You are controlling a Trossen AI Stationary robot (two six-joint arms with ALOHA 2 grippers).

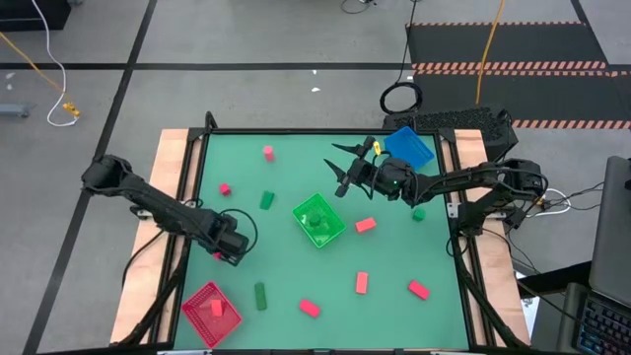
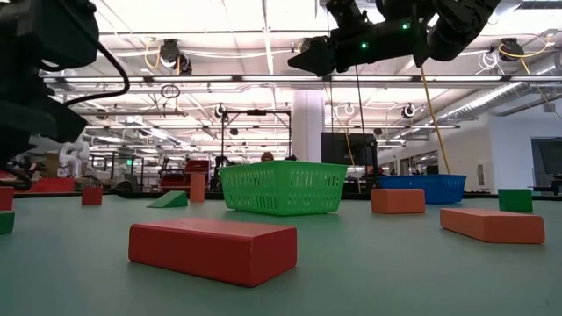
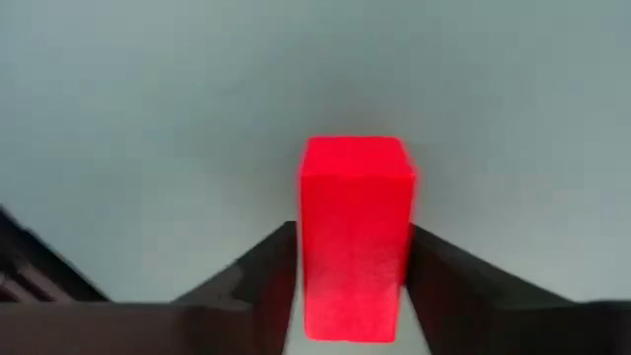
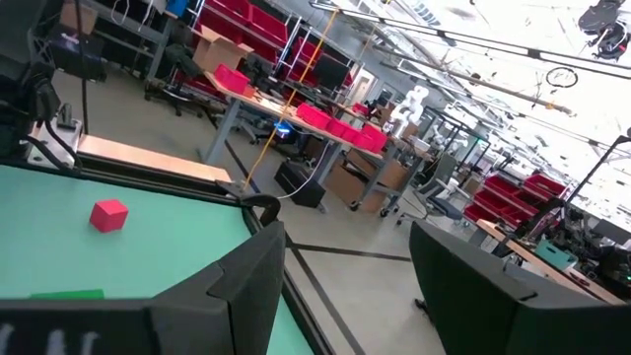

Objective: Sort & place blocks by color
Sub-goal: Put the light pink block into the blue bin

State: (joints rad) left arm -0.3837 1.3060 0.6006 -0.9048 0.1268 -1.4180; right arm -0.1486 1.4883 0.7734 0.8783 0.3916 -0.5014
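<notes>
Small red blocks lie scattered on the green table, e.g. (image 1: 366, 224), (image 1: 362, 282), (image 1: 419, 289), (image 1: 309, 308), along with dark green ones (image 1: 266, 199), (image 1: 260, 295), (image 1: 418, 213). My left gripper (image 1: 219, 253) is low over the table's left part, a little beyond the red bin, shut on a red block (image 3: 355, 237). My right gripper (image 1: 345, 168) hangs open, high above the table beyond the green bin, and shows at the top of the low view (image 2: 316, 54). Its wrist view looks over a red block (image 4: 108, 214) at the table's far edge. My left gripper pinches the red block by its two long side faces (image 3: 308, 266), one finger (image 3: 261, 281) on each side, the fingers lying along the block. The block's free end (image 3: 355, 158) sticks out past the fingertips. Whether it rests on the table or is lifted does not show.
The red bin (image 1: 197, 320), with a red block inside, stands at the near left corner. The green bin (image 1: 333, 235) holds a green block at mid-table, and the blue bin (image 1: 408, 146) is at the far right. A red block (image 2: 212, 248) lies near the low camera.
</notes>
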